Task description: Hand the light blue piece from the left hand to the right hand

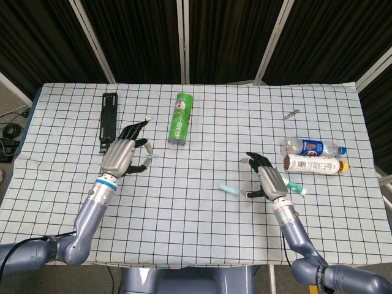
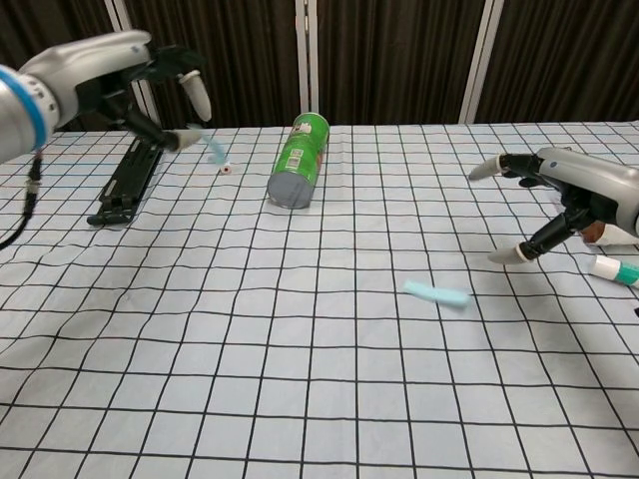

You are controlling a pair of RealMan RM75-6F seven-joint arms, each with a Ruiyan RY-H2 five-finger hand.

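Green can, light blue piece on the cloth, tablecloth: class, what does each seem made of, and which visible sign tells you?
Green can: probably metal or coated card, glossy, with a dull grey end.
Light blue piece: likely paper, matte and flat.
Tablecloth: fabric, since the grid lines ripple over wrinkles.

this looks like a robotics lab or test cell set up for recording. black curtains (image 1: 135, 37) hang all along the 12 o'clock side, parted by pale metal frame poles (image 1: 182, 40). a single table (image 1: 202, 214) is covered with a white cloth printed in a black grid. scattered props lie on it: a green can (image 1: 180, 118) on its side toward 12 o'clock, a black bracket (image 1: 109, 121) toward 10 o'clock, and bottles (image 1: 312, 155) at 3 o'clock. loose cables (image 1: 11, 131) trail on the bare floor at 9 o'clock.
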